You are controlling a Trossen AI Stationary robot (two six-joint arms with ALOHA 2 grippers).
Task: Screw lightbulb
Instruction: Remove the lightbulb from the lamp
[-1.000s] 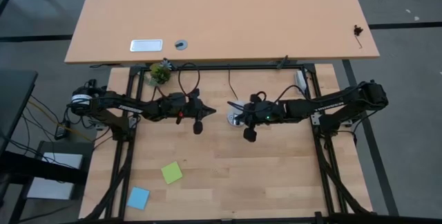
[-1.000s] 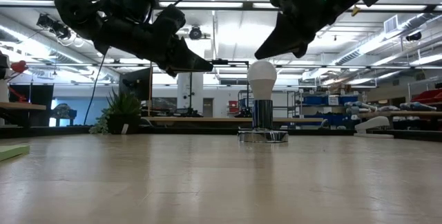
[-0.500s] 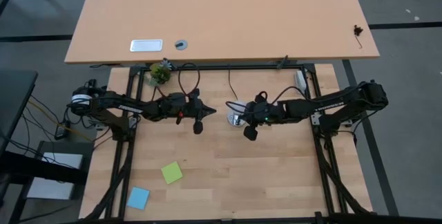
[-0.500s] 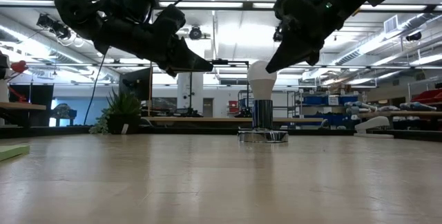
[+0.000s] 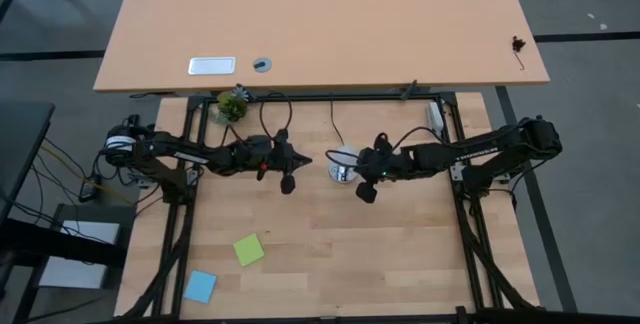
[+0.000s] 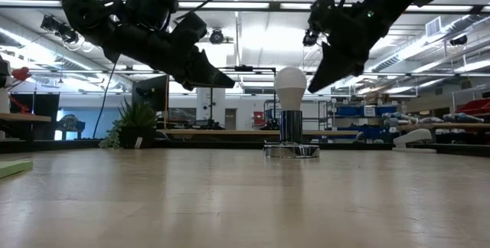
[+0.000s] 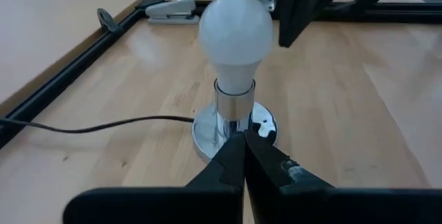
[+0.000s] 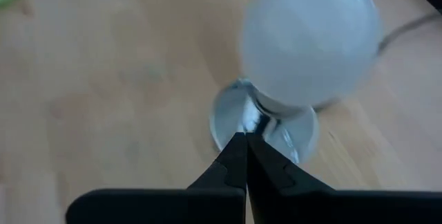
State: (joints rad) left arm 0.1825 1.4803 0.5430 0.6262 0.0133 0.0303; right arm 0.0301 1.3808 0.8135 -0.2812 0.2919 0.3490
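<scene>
The white frosted lightbulb [image 6: 290,87] stands upright, its metal base in the round silver socket disc [image 6: 292,150] on the wooden table; both also show in the left wrist view, bulb [image 7: 235,27] and disc [image 7: 207,131]. My left gripper [image 6: 232,86] hangs shut above the table to the bulb's left, pointing at it from a short way off. My right gripper [image 6: 310,89] is shut and slants steeply down close beside the bulb's right side. The left wrist view shows a small gap between that gripper [image 7: 293,23] and the glass. In its own view the bulb [image 8: 311,41] lies beyond its shut fingertips [image 8: 245,137].
A black cord [image 7: 83,124] runs from the socket disc toward the table's far edge. A green note [image 5: 249,250] and a blue note [image 5: 200,286] lie near the front left. A small plant [image 5: 232,104] stands at the far edge, with a larger desk [image 5: 320,24] behind it.
My right gripper has tipped more steeply downward and rolled a little. Its tip has sunk from above the bulb's top to beside the bulb's right side. The bulb and socket have stayed in place.
</scene>
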